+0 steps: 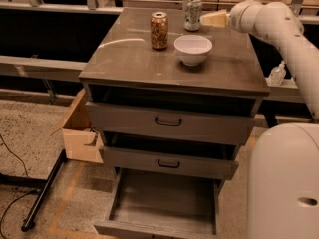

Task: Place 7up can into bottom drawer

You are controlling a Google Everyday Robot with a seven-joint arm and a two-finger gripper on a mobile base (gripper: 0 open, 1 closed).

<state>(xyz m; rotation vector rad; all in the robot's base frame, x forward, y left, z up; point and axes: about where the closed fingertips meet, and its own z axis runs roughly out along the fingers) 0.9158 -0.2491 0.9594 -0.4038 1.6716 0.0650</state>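
The 7up can [193, 14] stands upright near the back edge of the cabinet top [134, 59]. It is silver-white with green markings. My gripper [208, 19] reaches in from the right at can height. Its cream fingertips are right beside the can's right side. The bottom drawer [164, 202] is pulled out at floor level and holds nothing I can see.
A brown-gold speckled can [159, 30] stands left of the 7up can. A white bowl [193, 49] sits just in front of it. Two upper drawers [168, 122] with dark handles are slightly open. A cardboard box [79, 131] sits on the floor at left. My white arm [284, 183] fills the lower right.
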